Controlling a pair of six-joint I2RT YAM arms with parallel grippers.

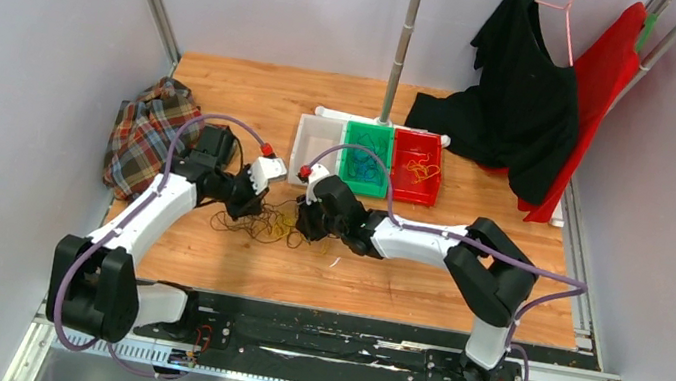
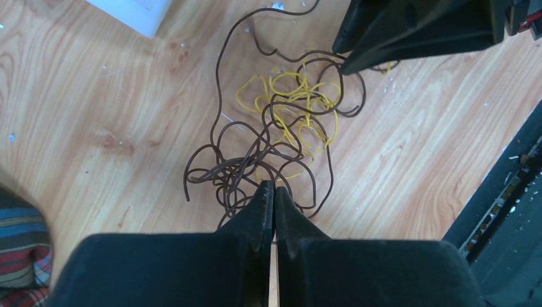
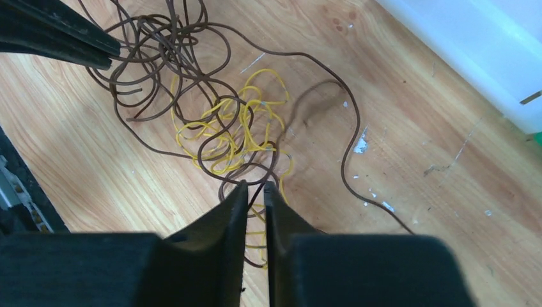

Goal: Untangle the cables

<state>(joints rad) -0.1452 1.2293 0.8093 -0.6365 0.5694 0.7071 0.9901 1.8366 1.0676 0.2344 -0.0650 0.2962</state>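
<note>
The cables (image 1: 263,225) lie as a loose tangle on the wooden table between my two grippers. The left wrist view shows looping dark brown cable (image 2: 220,167) wound through a yellow cable (image 2: 300,96). My left gripper (image 2: 274,187) is shut at the tangle's near edge, and brown strands vanish between its tips. In the overhead view it (image 1: 256,207) sits at the tangle's left. My right gripper (image 3: 255,185) stands on the opposite side with a narrow gap between its fingers. A brown strand (image 3: 160,51) and yellow loops (image 3: 243,128) run into that gap.
White (image 1: 315,147), green (image 1: 365,159) and red (image 1: 415,167) trays stand just behind the tangle, the green and red ones holding thin wires. A plaid cloth (image 1: 145,136) lies left, a black garment (image 1: 518,106) back right, and a pole (image 1: 401,48) rises behind the trays.
</note>
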